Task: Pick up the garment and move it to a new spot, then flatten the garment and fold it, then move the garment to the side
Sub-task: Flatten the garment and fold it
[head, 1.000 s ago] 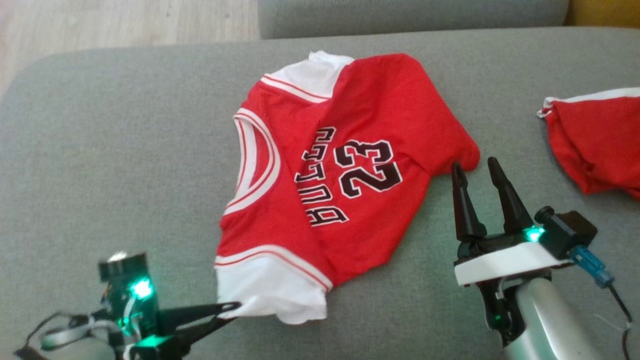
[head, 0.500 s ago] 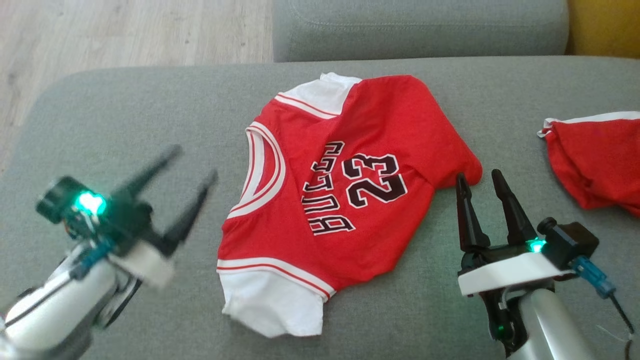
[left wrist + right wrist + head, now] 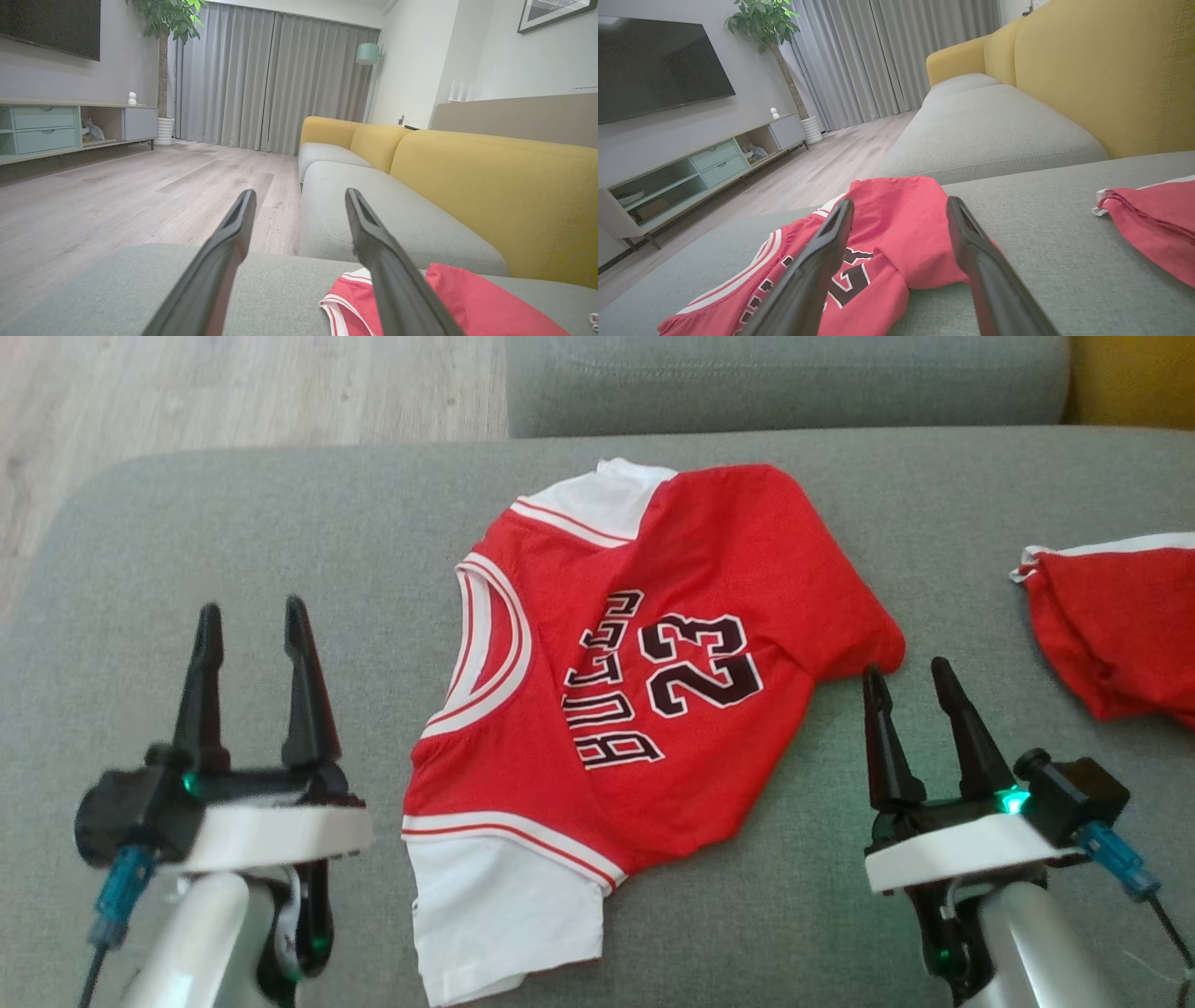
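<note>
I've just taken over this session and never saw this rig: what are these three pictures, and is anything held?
This is a wheeled robot with two arms, working over a grey sofa seat. The top-down picture is from its head camera: left arm lower left, right arm lower right. The other two come from wrist cameras, each looking along that arm's two dark fingers. A red and white jersey numbered 23 lies between the arms; a second red garment lies further right. Both sets of jaws stand open and hold nothing; the right ones are close by the jersey's corner.
</note>
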You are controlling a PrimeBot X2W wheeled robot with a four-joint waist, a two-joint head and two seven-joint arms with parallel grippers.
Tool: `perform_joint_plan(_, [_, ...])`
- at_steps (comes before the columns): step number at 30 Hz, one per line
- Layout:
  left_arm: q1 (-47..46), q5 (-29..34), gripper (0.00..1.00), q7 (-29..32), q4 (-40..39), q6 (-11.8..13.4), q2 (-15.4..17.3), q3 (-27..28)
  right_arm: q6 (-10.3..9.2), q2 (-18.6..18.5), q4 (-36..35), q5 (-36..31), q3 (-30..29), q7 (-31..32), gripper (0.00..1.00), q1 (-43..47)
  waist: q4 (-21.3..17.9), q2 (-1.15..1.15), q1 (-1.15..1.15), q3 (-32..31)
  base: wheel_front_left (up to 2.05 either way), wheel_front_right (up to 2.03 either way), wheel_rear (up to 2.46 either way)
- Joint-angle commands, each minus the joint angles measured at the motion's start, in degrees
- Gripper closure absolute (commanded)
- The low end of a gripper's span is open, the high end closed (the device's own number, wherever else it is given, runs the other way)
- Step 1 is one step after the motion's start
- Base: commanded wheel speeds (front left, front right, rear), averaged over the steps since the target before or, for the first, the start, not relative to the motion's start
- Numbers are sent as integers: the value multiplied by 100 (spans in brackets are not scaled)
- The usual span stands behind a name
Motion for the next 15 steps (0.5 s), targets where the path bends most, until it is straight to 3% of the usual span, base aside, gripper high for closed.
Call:
perform_joint_plan(1, [-190,228,0,-23,-163,-201,-93,487,-4,-10,-225,-85,79,-35,0,-196,20,0,0,104,0,0,0])
perform_joint_plan(7, [-188,873,0,-23,67,-863,-521,800,-4,-10,-365,-459,-221,169,0,-684,128,0,0,383,0,0,0])
perform_joint_plan(15, [-376,1295,0,-23,331,-1394,-962,981,-4,-10,-18,-976,-813,1201,0,-1823,298,0,0,699,0,0,0])
